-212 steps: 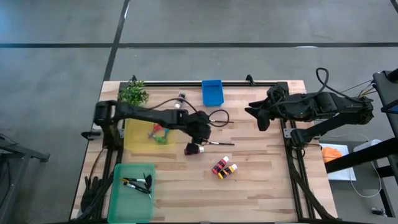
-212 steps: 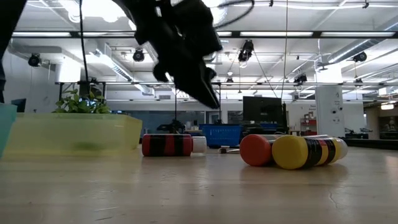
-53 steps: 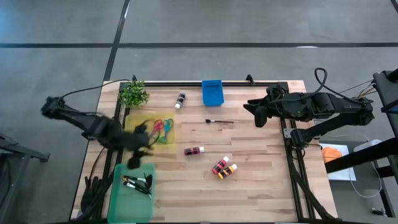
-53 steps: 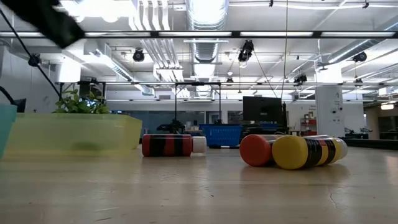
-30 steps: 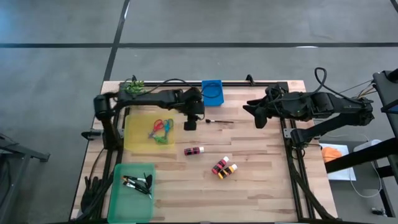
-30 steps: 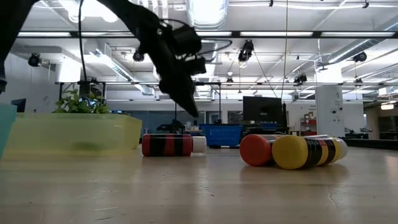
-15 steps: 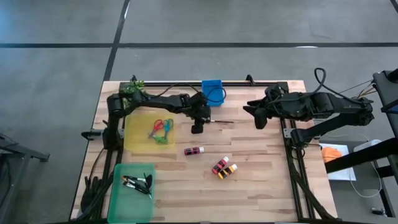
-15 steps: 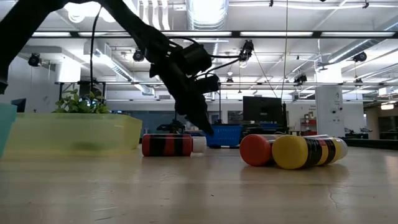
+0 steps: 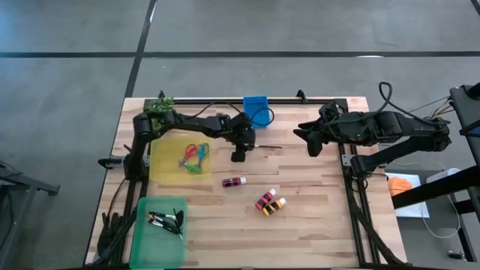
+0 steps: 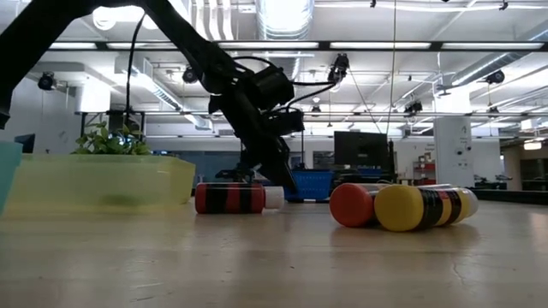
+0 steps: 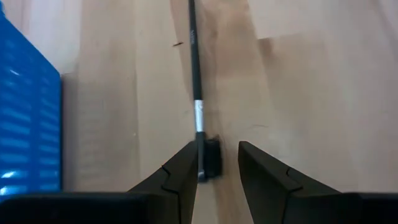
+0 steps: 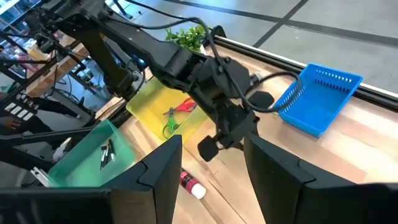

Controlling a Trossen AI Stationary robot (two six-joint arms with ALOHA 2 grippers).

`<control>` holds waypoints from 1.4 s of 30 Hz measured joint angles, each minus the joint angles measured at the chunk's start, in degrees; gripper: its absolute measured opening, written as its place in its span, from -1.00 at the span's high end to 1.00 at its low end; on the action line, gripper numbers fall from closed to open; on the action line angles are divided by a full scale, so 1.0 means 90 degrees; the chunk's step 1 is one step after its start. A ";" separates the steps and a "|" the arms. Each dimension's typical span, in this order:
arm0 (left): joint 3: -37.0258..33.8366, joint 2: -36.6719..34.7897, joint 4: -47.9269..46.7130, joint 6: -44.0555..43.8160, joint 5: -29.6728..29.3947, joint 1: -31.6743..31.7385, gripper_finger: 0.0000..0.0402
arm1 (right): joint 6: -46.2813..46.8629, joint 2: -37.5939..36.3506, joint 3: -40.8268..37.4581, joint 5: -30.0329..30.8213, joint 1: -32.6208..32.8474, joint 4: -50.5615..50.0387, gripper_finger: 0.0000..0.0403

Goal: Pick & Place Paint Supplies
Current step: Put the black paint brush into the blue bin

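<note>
A thin dark paintbrush (image 9: 266,147) lies flat on the wooden table in front of the blue basket (image 9: 255,111). My left gripper (image 9: 243,151) is low over its near end, open. In the left wrist view the brush's black end (image 11: 211,158) lies between the two fingers, close to one of them. A red-and-black paint bottle (image 9: 234,181) and two more bottles (image 9: 269,202) lie on their sides nearer the table's front. Scissors (image 9: 193,157) rest in the yellow tray (image 9: 161,169), and brushes (image 9: 165,220) in the green tray (image 9: 146,240). My right gripper (image 9: 309,142) hovers open at the table's right. My left gripper comes slanting down from the table's left, its open fingers (image 11: 183,168) on either side of the brush's black end (image 11: 212,163). The brush lies flat on the table, pointing away from the fingers. Whether a finger touches it I cannot tell.
A small potted plant (image 9: 159,107) stands at the far left corner, partly behind my left arm. The blue basket (image 11: 28,118) sits just beside the brush. Bare wood lies between the brush and the bottles (image 10: 229,198), and across the table's near right part.
My left gripper has moved from beside the yellow tray's far right corner toward the table's far side and come down to the brush's end. The brush, bottles and trays have stayed where they were.
</note>
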 joint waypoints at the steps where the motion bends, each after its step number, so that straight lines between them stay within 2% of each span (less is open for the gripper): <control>1: 0.0028 0.0043 0.0012 0.0003 -0.0103 -0.0008 0.39 | -0.0006 0.0000 0.0000 -0.0008 0.0002 -0.0002 0.15; 5: 0.0031 0.0022 0.0046 0.0028 -0.0429 -0.0083 0.39 | -0.0018 0.0000 0.0000 -0.0117 0.0000 -0.0009 0.15; 12: 0.0028 0.0032 0.0018 -0.0008 -0.0428 -0.0078 0.39 | -0.0018 0.0000 0.0000 -0.0143 0.0000 -0.0021 0.15; 15: 0.0077 0.0210 -0.0021 -0.0324 -0.0368 -0.0083 0.39 | -0.0020 0.0000 0.0000 -0.0180 0.0001 -0.0021 0.15; 23: 0.0319 0.0357 -0.0179 -0.0510 -0.0636 -0.0153 0.40 | -0.0021 0.0002 0.0002 -0.0283 0.0002 -0.0002 0.15; 26: 0.0334 0.0362 -0.0203 -0.0563 -0.0743 -0.0180 0.52 | -0.0021 0.0007 0.0012 -0.0283 0.0000 0.0000 0.15; 31: 0.0341 0.0358 -0.0172 -0.0870 -0.0741 -0.0177 0.93 | -0.0021 0.0007 0.0012 -0.0288 0.0002 0.0005 0.15; 35: 0.0340 0.0291 -0.0241 -0.1191 -0.0580 -0.0175 0.97 | -0.0013 0.0007 0.0012 -0.0288 0.0002 0.0011 0.15; 42: 0.0320 -0.0133 -0.0467 -0.1197 -0.0274 -0.0238 0.99 | -0.0005 0.0015 0.0007 -0.0296 0.0001 0.0024 0.15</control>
